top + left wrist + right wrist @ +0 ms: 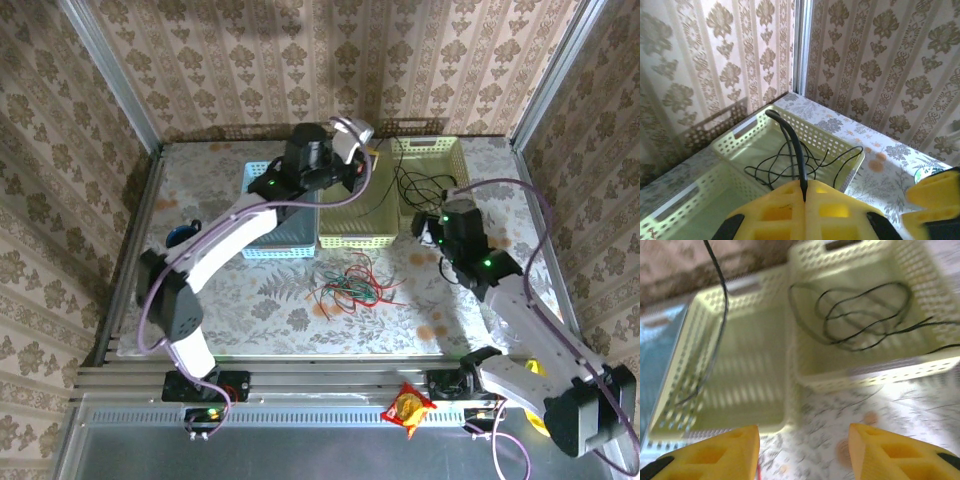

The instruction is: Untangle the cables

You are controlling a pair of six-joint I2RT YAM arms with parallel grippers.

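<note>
Plainly, the left gripper (805, 200) is pinching a black cable (796, 150) with its fingers pressed together, and is holding it up over the left yellow basket (335, 240); in the right wrist view that strand (726, 310) is hanging down into the basket's hollow. The right gripper (805, 452) is hovering low in front of both baskets with its fingers spread apart and nothing between them. A second coil of black cable (865, 315) is lying in the right yellow basket (880, 375), and I cannot tell whether it is joined to the held strand. The red and green tangle (350, 285) is lying on the table (250, 300), near the front of the baskets and apart from both grippers.

The main risk, I judge, is the held strand spilling over the rim when it is let go, since it is dangling close to the wall; a loose end draping outside would be leaving the job half done. If the two black lengths are one cable, any further lifting would be dragging the coil out of its basket. The thin strand is also sitting at the very fingertips, so a slip is looking possible; and the right arm, if it is sweeping back toward the tangle, could be snagging that hanging line.
</note>
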